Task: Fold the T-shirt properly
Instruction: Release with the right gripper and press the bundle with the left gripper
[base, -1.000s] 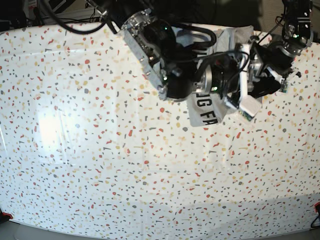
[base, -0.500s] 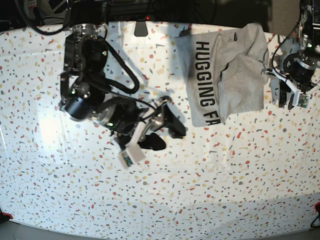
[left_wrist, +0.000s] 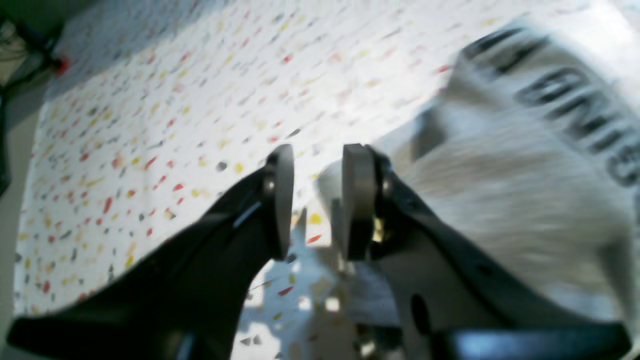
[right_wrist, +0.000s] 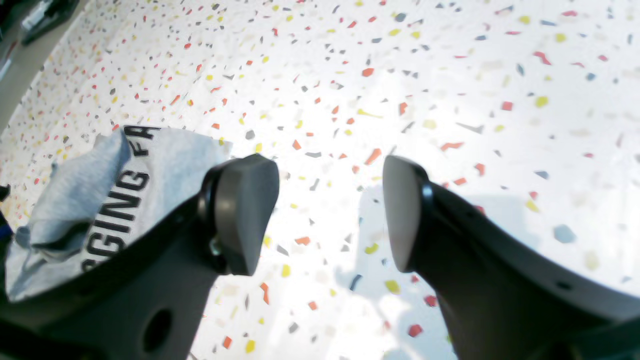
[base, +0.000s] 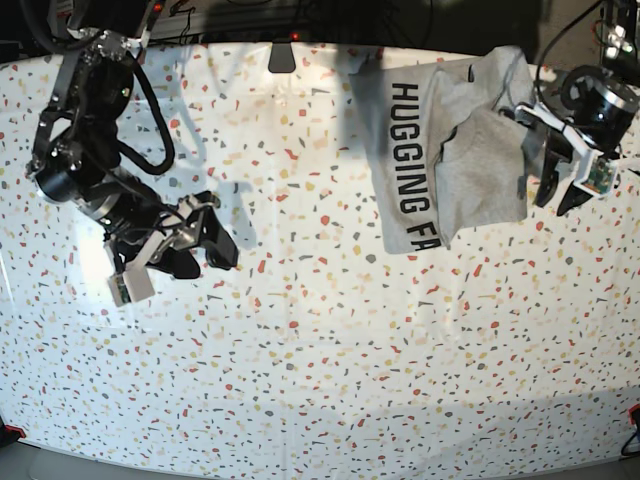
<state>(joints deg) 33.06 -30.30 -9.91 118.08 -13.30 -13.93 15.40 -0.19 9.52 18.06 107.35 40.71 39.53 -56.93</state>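
The light grey T-shirt (base: 450, 160) lies roughly folded at the back right of the table, with black lettering showing along its left side and a plain flap laid over its right part. My left gripper (base: 558, 193) hovers at the shirt's right edge. In the left wrist view it (left_wrist: 317, 200) is open with a narrow gap, holding nothing, with the T-shirt (left_wrist: 525, 165) just to the right of its fingers. My right gripper (base: 212, 260) is far to the left over bare table. Seen from its wrist, it (right_wrist: 330, 210) is wide open and empty, with the T-shirt (right_wrist: 110, 190) off to the left.
The speckled white table (base: 320, 380) fills the base view. Dark cables and equipment line its far edge (base: 285, 25). Small red markers sit at the front corners (base: 10, 432).
The right arm has swung from over the shirt to the left side of the table, uncovering the shirt. The left gripper has shifted slightly beside the shirt's right edge.
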